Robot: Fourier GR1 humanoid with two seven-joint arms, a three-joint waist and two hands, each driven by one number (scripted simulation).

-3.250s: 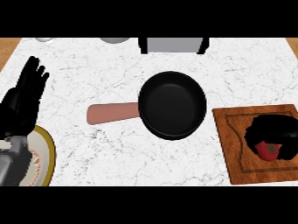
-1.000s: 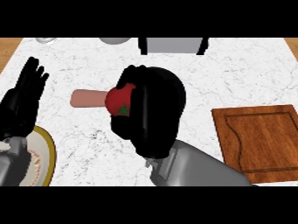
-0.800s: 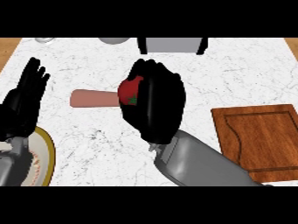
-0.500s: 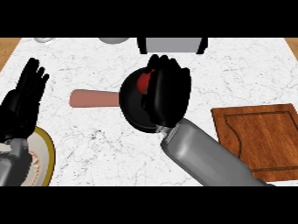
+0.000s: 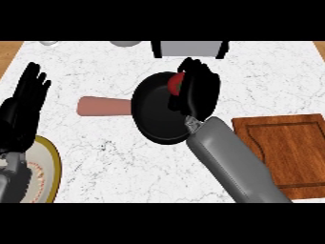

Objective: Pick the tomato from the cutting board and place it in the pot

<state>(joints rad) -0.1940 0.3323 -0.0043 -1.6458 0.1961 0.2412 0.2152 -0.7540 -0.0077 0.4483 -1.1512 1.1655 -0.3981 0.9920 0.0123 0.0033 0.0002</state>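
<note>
Tomato [image 5: 175,83]: red, in the right hand [image 5: 197,93], over the far rim of the black pot [image 5: 154,112].
Right hand: fingers curled round the tomato.
Left hand [image 5: 20,112]: resting open at the left edge, fingers up.
Cutting board [image 5: 295,152]: bare, right of the pot.
Advice: centre over the pot's floor, lower, then uncurl.

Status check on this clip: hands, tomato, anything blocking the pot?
Right hand curled round tomato, over the pot's far rim. Left hand open, resting at left edge. Cutting board bare. Nothing blocking the pot.
</note>
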